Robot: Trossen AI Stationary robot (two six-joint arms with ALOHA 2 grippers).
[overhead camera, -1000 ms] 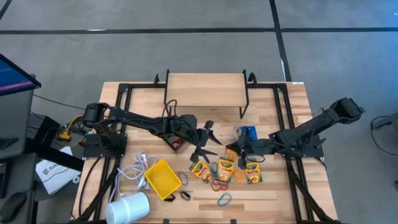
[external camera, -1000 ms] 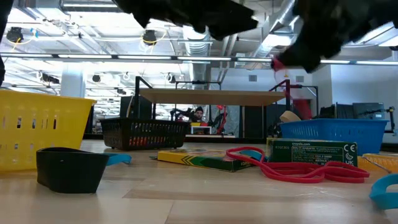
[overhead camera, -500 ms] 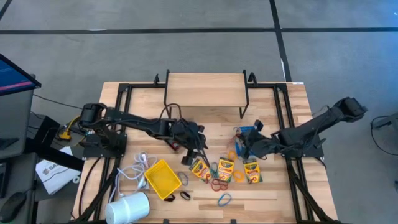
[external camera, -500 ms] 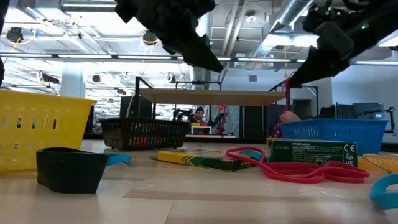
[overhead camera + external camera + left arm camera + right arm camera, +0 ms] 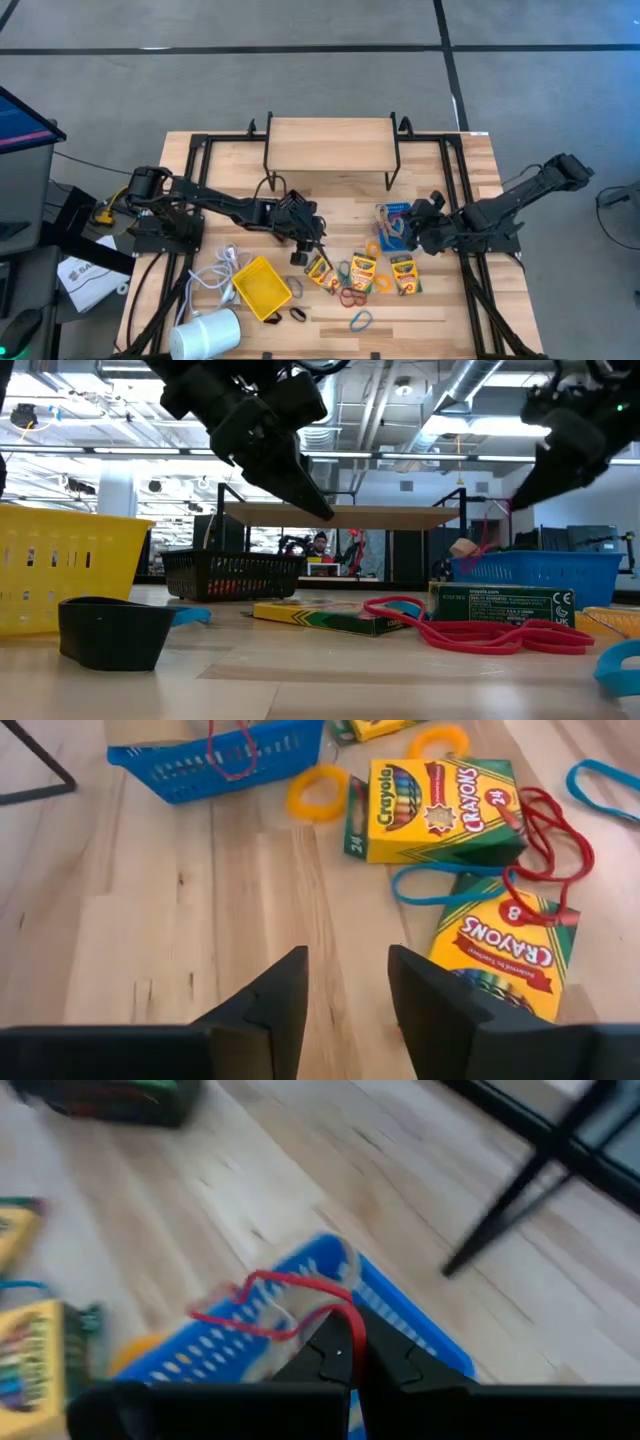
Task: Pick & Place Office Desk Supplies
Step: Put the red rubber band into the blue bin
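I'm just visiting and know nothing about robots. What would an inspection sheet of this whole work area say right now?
Surface: wooden table, a raised wooden shelf at its back.
Job's things: three crayon boxes, loose rubber bands, yellow bin, blue bin, black bin.
Clutter: white cylinder at the front left corner.
Grippers: left gripper open and empty above bare wood near the crayon boxes; right gripper shut on a red rubber band over the blue bin.
Cables: white coiled cable beside the yellow bin.
Surroundings: grey floor; a person far behind the table.
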